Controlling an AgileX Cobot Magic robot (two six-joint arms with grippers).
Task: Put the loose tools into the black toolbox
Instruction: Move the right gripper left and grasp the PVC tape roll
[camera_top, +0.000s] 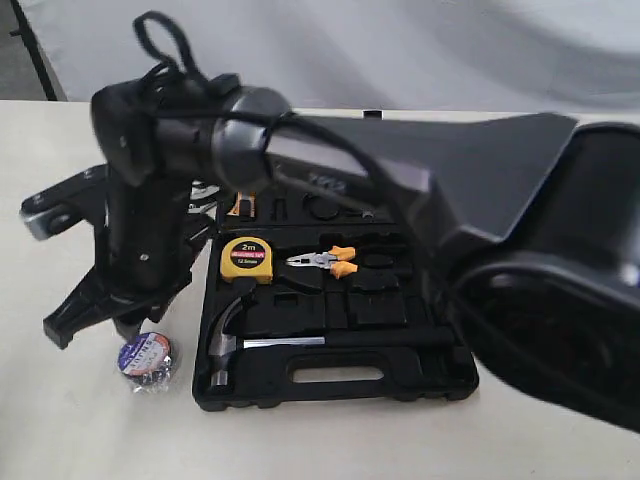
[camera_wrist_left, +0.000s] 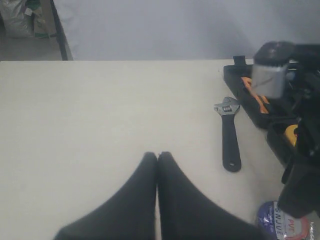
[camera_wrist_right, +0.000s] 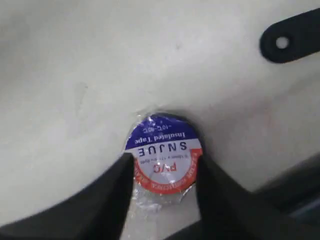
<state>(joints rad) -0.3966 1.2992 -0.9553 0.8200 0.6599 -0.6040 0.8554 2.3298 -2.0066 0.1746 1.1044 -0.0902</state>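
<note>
The black toolbox (camera_top: 330, 375) lies open on the table, with the chrome claw hammer (camera_top: 225, 335) resting in its front recess. Left of the case, the plastic-wrapped tape roll (camera_top: 148, 358) (camera_wrist_right: 162, 152) lies on the table. My right gripper (camera_top: 92, 325) (camera_wrist_right: 164, 160) reaches across and hangs just over the roll, open, with one finger on each side of it. The black adjustable wrench (camera_wrist_left: 230, 135) lies on the table beside the case; its handle end (camera_wrist_right: 290, 42) shows near the roll. My left gripper (camera_wrist_left: 158, 155) is shut and empty over bare table.
A yellow tape measure (camera_top: 247, 258) and orange-handled pliers (camera_top: 325, 262) sit in toolbox recesses. The right arm's bulk (camera_top: 480, 230) crosses over the case and hides its back half. The beige table (camera_wrist_left: 100, 110) stretches left of the wrench.
</note>
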